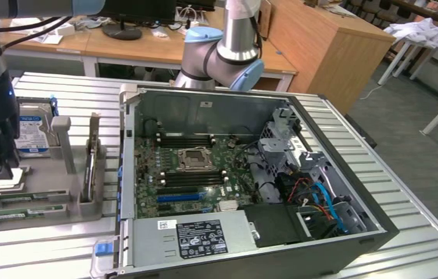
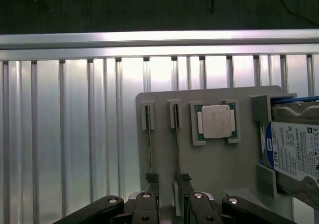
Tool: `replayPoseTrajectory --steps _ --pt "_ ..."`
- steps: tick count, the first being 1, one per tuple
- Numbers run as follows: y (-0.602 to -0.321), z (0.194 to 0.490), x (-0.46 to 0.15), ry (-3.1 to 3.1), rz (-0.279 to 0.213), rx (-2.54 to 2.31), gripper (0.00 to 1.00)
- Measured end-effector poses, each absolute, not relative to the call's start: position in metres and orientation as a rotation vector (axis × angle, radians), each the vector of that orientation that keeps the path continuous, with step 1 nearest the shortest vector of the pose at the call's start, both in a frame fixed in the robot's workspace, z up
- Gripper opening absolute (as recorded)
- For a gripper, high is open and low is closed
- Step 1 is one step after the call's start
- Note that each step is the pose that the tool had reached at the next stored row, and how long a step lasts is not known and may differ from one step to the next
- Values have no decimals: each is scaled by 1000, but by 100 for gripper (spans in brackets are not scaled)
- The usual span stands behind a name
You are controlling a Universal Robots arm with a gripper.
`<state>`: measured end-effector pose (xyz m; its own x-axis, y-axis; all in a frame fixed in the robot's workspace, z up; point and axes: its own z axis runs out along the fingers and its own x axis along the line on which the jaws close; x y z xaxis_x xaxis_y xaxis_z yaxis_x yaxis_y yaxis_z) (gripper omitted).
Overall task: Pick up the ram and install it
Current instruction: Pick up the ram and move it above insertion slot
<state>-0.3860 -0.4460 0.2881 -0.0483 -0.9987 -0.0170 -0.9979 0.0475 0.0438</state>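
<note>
Green ram (image 2: 176, 134) standing on edge in grey tray (image 2: 209, 169), claw (image 2: 168, 180) hanging spread over its end; drive (image 2: 294, 149) label reading 1.0TB at tray edge.

A grey holder tray (image 2: 209, 169) of matt plastic is pictured on a ribbed table (image 2: 75, 134) of bright, smooth aluminium. In the tray, a processor chip (image 2: 216, 121) is capped in dull silver metal, a hard drive (image 2: 294, 149) is faced with a glossy printed label, and the ram (image 2: 149, 144) is seen as thin circuit board. Beside the tray, a computer case (image 1: 343, 250) is finished in dark matt metal.
</note>
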Motion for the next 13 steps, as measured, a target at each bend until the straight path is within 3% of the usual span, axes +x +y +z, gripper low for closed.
replayPoseTrajectory --steps 13 --pt "-446 276 -386 -2260 -68 2155 30"
